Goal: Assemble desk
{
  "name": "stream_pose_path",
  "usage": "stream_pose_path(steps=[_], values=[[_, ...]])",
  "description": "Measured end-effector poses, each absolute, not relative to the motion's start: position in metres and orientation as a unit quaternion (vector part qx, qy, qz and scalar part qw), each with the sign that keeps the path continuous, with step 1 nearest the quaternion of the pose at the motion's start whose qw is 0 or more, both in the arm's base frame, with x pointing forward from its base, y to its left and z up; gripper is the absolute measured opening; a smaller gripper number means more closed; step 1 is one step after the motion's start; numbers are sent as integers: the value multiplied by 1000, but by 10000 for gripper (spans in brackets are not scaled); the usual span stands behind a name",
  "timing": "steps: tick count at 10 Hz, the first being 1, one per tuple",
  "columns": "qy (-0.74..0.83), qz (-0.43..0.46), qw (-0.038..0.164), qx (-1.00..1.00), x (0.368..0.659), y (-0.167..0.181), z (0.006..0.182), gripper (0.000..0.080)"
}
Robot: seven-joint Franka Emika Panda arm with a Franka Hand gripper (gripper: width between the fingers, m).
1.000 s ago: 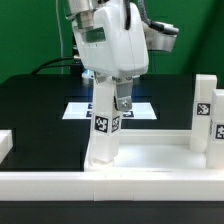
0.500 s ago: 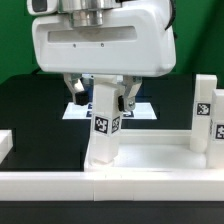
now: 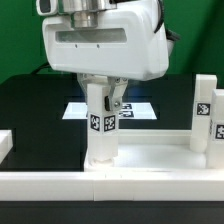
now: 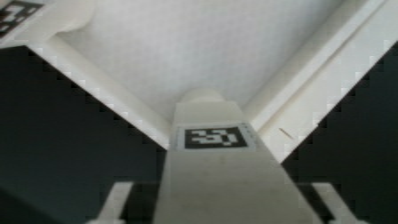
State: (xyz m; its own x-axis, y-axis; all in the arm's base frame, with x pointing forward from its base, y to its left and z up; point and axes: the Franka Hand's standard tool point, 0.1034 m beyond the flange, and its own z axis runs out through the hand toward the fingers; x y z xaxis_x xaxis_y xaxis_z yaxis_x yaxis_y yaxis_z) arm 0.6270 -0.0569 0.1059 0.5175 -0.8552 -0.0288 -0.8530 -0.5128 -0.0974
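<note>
The white desk top [image 3: 160, 150] lies flat, rim up, in front of me. One white leg [image 3: 102, 130] with black-and-white tags stands upright at its corner on the exterior view's left. My gripper [image 3: 103, 95] hangs over this leg, with a finger on either side of it. In the wrist view the leg [image 4: 222, 170] rises between my fingers [image 4: 116, 200], and the gripper [image 4: 219, 205] is closed on it. The desk top [image 4: 196, 50] lies below. A second tagged leg [image 3: 205, 110] stands at the right corner.
The long white rail [image 3: 110, 187] runs along the front. The marker board [image 3: 140, 108] lies on the black table behind the desk top. A small white part [image 3: 4, 145] sits at the exterior view's left edge.
My wrist has turned, so the wide side of the hand now faces the exterior camera. The leg's tags have shifted a little to the exterior view's left, and two tagged faces now show.
</note>
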Motion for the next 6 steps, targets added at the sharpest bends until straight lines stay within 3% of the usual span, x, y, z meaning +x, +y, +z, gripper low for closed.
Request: stream_pose_path(steps=[2,4,6], values=[[629,-2,59,-775,627,-58,106,288],[746,2,97,-658,631,-60,105,288],[774,3,101,-625,631,-60,105,291]])
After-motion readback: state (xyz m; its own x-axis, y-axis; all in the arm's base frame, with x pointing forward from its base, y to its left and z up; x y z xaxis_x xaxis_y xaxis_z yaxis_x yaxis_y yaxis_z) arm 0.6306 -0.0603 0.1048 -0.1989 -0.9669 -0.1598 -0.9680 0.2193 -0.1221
